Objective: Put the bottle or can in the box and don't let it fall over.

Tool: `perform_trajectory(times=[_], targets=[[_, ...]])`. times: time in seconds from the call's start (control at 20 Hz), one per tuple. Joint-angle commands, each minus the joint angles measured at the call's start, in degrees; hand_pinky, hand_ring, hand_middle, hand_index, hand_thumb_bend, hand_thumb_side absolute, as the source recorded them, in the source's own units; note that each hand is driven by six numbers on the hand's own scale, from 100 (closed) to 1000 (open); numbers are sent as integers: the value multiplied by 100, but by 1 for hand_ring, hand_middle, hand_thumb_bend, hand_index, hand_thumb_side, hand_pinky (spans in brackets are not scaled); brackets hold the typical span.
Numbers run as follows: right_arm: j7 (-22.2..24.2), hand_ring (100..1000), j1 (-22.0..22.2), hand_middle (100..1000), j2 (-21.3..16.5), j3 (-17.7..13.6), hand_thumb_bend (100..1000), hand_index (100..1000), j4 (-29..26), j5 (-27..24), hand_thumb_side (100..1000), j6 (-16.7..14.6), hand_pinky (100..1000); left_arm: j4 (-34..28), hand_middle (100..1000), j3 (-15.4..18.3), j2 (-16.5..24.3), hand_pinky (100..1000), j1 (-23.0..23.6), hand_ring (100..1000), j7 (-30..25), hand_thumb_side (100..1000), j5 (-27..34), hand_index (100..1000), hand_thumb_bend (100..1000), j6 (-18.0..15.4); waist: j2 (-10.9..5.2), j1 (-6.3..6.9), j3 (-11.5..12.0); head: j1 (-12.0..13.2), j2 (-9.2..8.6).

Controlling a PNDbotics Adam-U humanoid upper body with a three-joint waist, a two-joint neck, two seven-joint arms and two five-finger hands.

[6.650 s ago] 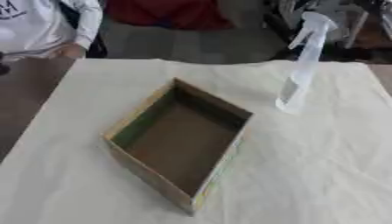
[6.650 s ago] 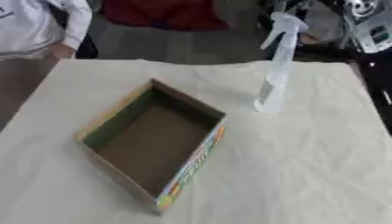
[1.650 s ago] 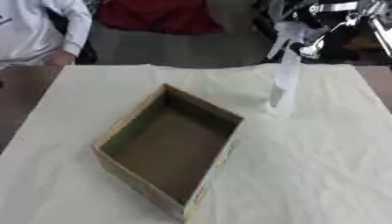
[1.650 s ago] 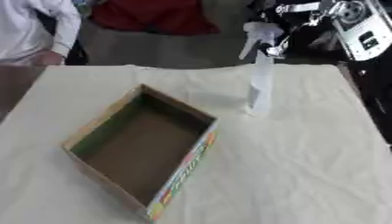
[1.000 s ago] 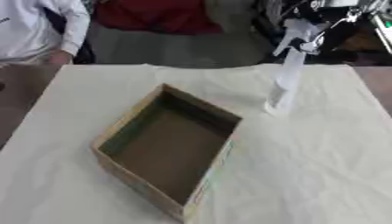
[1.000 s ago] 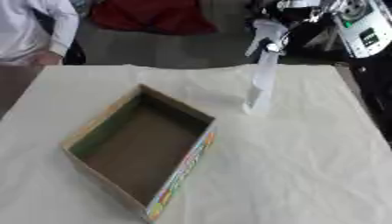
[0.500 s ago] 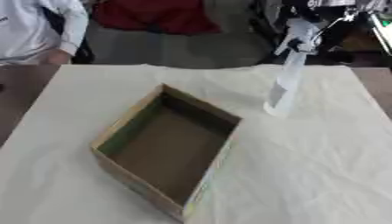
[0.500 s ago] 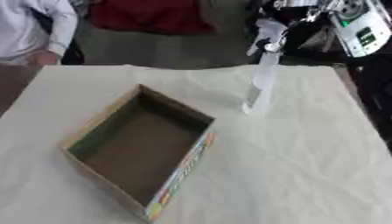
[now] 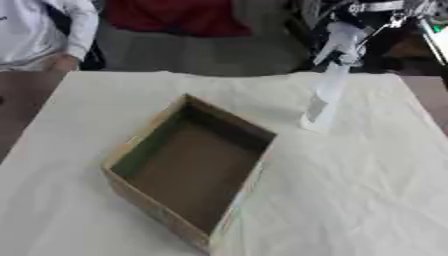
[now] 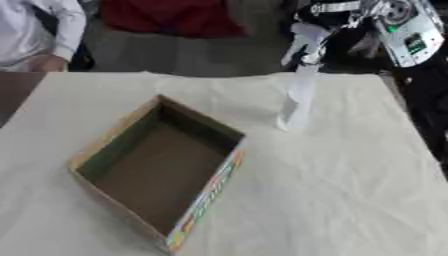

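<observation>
In the left eye view we had 1 spray bottle [image 9: 325, 95] standing upright on the cloth-covered worktop [image 9: 367, 190], just beside the far right corner of the open cardboard box [image 9: 188, 172] and outside it; the box lay with its mouth up, presumably so the bottle could be lowered in from above and kept standing. Our right hand [image 9: 378, 9] showed at the upper right, dark and silver, right behind the bottle's trigger head, and we could not tell whether its fingers were apart or closed on the head. In the right eye view the bottle [image 10: 297, 97] again stood clear of the box [image 10: 157, 170], its head reaching up to the right hand [image 10: 337, 12] at the top edge; contact was unclear. Our left hand showed in neither view.
</observation>
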Motion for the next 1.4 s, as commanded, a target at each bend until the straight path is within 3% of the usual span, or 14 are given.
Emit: perform_trajectory(times=[0.05, 1.4], targets=[[49, 867, -91, 836, -126, -1, 160, 845, -39, 33, 100, -66, 855, -85, 680, 48, 182, 723, -30, 729, -13, 668, -5, 823, 209, 1, -86, 9, 0, -17, -49], [49, 833, -53, 803, -101, 10, 100, 803, -3, 34, 100, 101, 747, -105, 682, 66, 168, 729, -36, 731, -17, 670, 5, 812, 200, 13, -41, 41, 30, -51, -104]])
